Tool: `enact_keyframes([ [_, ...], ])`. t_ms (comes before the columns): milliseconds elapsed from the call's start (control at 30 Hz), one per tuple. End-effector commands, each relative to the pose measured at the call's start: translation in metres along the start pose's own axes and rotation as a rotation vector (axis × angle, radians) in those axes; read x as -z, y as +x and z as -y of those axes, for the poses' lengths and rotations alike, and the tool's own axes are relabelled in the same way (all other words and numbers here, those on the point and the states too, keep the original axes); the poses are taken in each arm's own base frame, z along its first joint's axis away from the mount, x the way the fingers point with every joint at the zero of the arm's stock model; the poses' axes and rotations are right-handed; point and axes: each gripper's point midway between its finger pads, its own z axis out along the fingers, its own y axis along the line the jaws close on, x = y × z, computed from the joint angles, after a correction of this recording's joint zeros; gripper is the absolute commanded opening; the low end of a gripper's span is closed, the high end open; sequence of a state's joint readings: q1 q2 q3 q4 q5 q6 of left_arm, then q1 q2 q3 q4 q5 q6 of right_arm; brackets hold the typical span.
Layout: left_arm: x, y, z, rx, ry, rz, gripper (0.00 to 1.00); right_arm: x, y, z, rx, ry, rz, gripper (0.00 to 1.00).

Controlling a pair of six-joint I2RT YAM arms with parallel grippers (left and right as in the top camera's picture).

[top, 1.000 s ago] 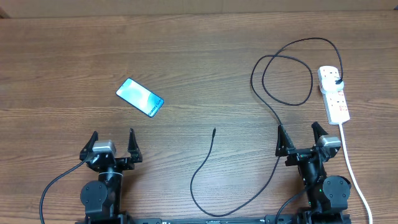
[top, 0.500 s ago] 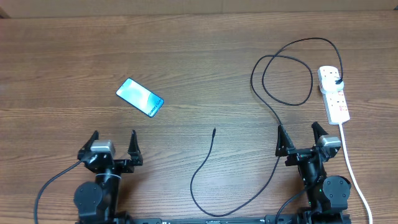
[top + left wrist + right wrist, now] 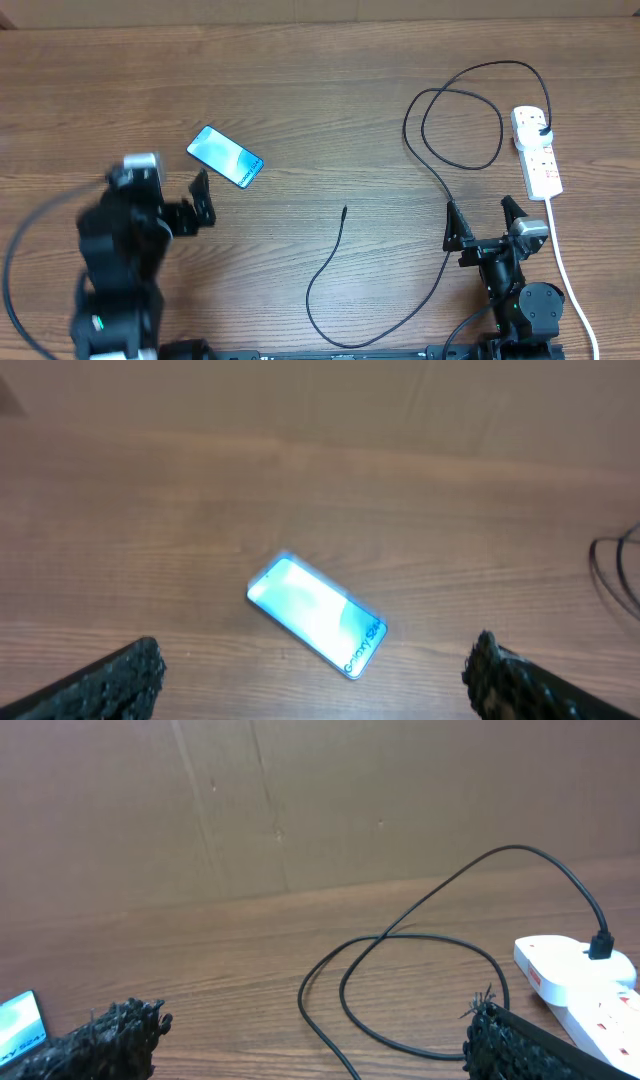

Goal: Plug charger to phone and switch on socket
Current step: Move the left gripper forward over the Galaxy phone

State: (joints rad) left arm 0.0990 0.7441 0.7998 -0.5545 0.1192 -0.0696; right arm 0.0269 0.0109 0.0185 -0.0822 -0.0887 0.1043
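While both spread wide, left gripper (image 3: 158, 190) and right gripper (image 3: 479, 214); one phone (image 3: 225, 156), one charger (image 3: 328, 262), one socket (image 3: 538, 152).

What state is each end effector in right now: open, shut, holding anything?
Left end effector: open, holding nothing.
Right end effector: open, holding nothing.

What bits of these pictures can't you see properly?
- Overhead: the left claw is smeared by motion blur.
- Overhead: the socket has switches too small to tell on or off.
- Right wrist: the phone is cut by the left edge, the socket by the right edge.
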Motion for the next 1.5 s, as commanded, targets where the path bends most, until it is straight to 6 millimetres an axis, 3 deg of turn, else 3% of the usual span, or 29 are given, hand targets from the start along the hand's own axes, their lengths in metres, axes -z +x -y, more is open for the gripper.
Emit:
enact_keyframes([
  [0,-0.007,-0.035,0.001,-0.013,-0.004,-0.059,1.00,0.000,0.002,0.001,0.001,0.003,0.002,1.00],
  [167,-0.038,-0.037,0.001,0.009,0.009,-0.205,1.00,0.000,0.002,0.001,0.001,0.003,0.002,1.00],
  [300,-0.065,-0.004,0.005,0.041,0.058,-0.358,1.00,0.000,0.002,0.001,0.001,0.003,0.002,1.00],
  [500,-0.097,0.022,0.030,0.146,0.220,-0.475,1.00,0.000,0.002,0.001,0.001,0.003,0.002,1.00],
  [567,-0.106,0.029,0.023,0.239,0.160,-0.511,1.00,0.000,0.002,0.001,0.001,0.003,0.002,1.00],
  [700,-0.109,0.045,-0.019,0.439,-0.215,-0.561,1.00,0.000,0.002,0.001,0.001,0.003,0.002,1.00],
  [767,-0.106,0.038,-0.021,0.444,-0.292,-0.562,1.00,0.000,0.002,0.001,0.001,0.003,0.002,1.00],
  [967,-0.107,-0.018,0.005,0.438,-0.376,-0.504,1.00,0.000,0.002,0.001,0.001,0.003,0.002,1.00],
  [1100,-0.106,-0.040,0.014,0.486,-0.485,-0.488,1.00,0.000,0.002,0.001,0.001,0.003,0.002,1.00],
  [1233,-0.116,-0.032,0.019,0.579,-0.547,-0.513,1.00,0.000,0.002,0.001,0.001,0.003,0.002,1.00],
  [1467,-0.139,-0.004,0.027,0.585,-0.548,-0.615,1.00,0.000,0.002,0.001,0.001,0.003,0.002,1.00],
])
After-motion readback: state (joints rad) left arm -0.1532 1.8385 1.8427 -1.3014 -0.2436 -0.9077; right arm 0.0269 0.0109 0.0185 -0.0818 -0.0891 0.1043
